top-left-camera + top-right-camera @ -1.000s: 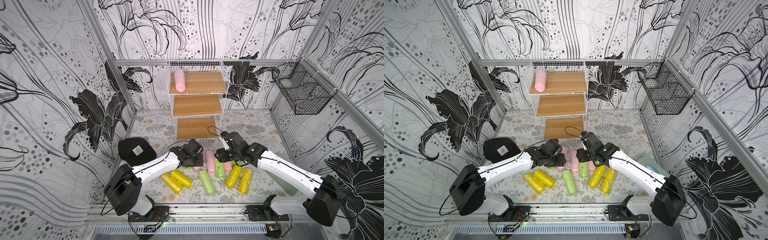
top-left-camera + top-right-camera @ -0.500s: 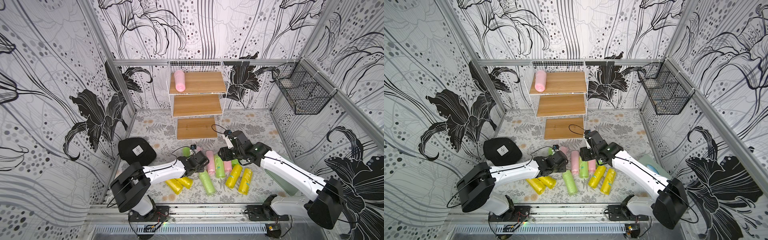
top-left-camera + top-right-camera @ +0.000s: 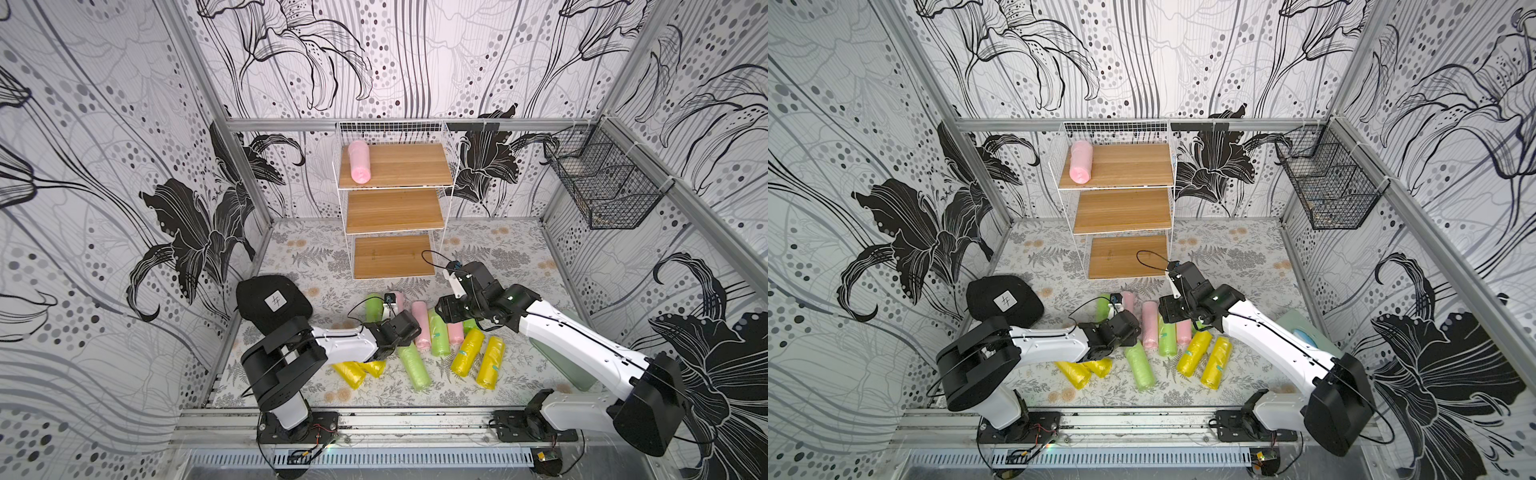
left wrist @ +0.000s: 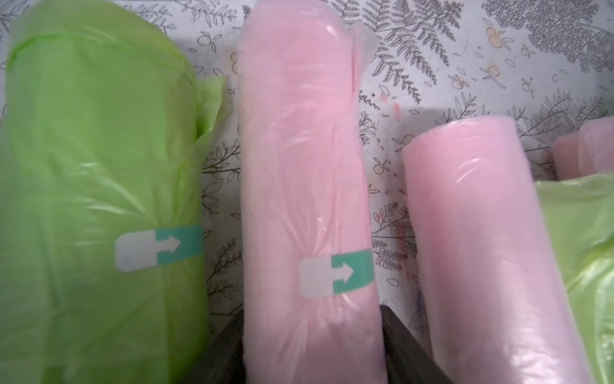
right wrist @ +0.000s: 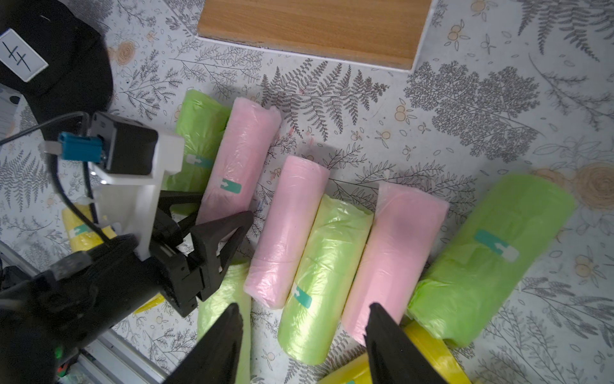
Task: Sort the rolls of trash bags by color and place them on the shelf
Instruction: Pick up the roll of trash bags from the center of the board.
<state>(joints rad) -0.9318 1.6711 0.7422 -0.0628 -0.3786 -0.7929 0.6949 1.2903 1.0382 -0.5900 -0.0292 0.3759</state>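
Nearest the robot's base, four yellow rolls (image 3: 467,353) lie on the bench (image 3: 498,249) in two pairs, with a lone green roll (image 3: 413,365) between the pairs. Just beyond them is a mixed row of pink and green rolls, and both arms reach into it.

The left tool (image 4: 312,349) is spread, one finger on each side of the near end of the stickered pink roll (image 4: 309,186), which lies flat on the bench. The fingers look close against its sides, though the wrist view is too soft to say whether they press yet. A green neighbour (image 4: 99,166) lies just beside it, its loose flap turned toward the pink one. The right tool (image 5: 305,309) is also spread and holds nothing. It hovers above a second green roll (image 5: 325,272) and a second pink roll (image 5: 395,252), which lie touching.

Farther back stands the shelf (image 3: 399,212). A shelved pink roll (image 3: 359,162) lies on its top board, and the two lower boards are bare.

The likely trouble is in the grip. The plastic is soft and slick, and a pinch so near one end could let the roll droop or slide out on the way up. A finger could also catch the green flap and drag that roll along. The two tools work close together, so a careless lift might knock the right one. On the board, a cylinder set down askew could roll off the open front.
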